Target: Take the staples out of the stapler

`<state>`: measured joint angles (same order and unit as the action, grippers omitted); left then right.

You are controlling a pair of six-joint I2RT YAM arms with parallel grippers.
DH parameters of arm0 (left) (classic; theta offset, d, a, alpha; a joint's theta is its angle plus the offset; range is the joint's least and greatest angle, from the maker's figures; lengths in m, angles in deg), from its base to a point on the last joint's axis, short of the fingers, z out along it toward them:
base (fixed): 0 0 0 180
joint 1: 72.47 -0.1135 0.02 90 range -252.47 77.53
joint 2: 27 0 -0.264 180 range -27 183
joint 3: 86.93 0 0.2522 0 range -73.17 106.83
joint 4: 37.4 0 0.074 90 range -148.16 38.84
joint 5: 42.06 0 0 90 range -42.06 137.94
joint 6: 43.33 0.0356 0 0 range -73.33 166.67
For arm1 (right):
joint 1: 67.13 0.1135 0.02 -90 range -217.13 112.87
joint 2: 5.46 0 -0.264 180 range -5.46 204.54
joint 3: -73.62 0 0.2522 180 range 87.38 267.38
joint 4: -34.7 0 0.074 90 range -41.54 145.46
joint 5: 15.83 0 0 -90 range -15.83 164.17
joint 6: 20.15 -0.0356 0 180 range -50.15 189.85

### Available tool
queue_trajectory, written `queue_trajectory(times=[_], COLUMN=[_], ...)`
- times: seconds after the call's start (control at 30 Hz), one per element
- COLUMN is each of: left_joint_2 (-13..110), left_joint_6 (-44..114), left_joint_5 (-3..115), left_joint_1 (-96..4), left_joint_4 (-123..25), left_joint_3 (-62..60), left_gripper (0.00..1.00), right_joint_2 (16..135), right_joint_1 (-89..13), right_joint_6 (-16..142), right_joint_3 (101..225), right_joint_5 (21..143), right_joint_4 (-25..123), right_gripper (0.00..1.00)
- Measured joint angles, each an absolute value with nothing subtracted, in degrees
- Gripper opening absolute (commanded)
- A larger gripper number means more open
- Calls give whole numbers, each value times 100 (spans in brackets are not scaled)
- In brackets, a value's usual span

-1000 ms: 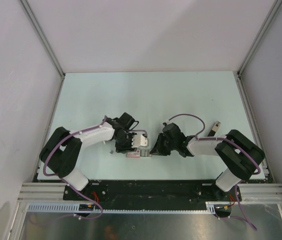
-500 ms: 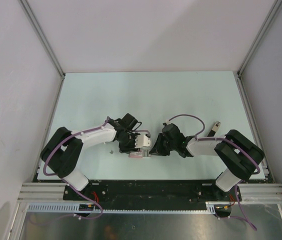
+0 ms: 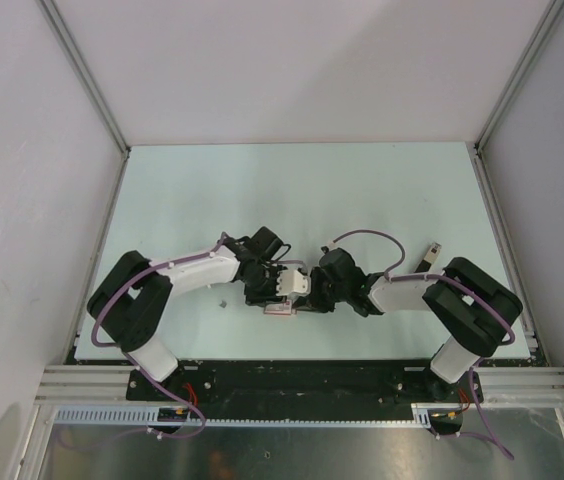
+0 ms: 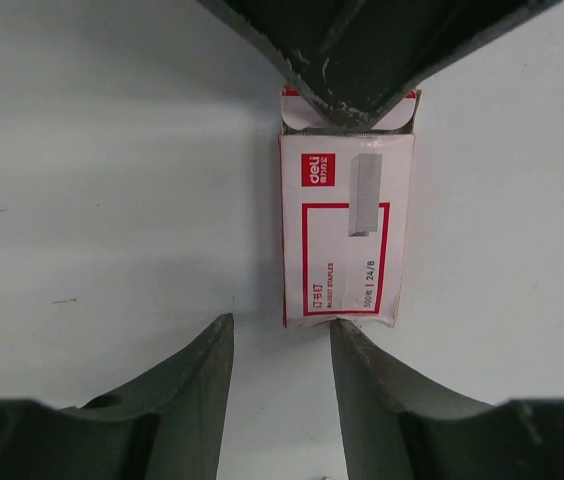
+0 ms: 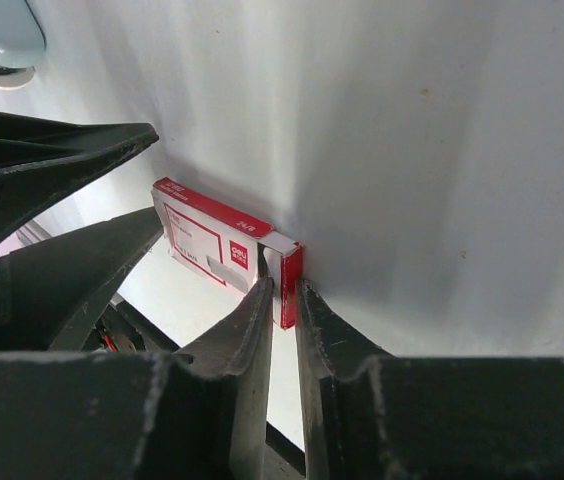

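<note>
staple box (image 4: 347, 240): I see it flat on the bench (image 3: 292, 190), near edge, centre, between both hands.
right hand (image 5: 284, 300): fingers almost together, pinching the box's opened end.
left hand (image 4: 280, 335): fingers apart at the box's other end, one tip just beside it, no grip.
dark slim item (image 3: 427, 257): right side, well apart from the box; I can't tell if it's the stapler.
</note>
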<state>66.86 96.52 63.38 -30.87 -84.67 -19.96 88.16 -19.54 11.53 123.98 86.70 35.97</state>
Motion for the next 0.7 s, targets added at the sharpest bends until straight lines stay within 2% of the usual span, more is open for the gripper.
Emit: queue_trajectory(times=[0.7], left_joint_2=[6750], left_joint_6=[9610], left_joint_5=[6322], left_joint_1=[-3004], left_joint_4=[-8463], left_joint_3=[-1932], left_gripper=[48], right_joint_2=[8873], right_joint_1=[-1886], right_joint_6=[1068], right_joint_3=[12415], right_joint_5=[8699], right_joint_4=[3468], right_gripper=[24])
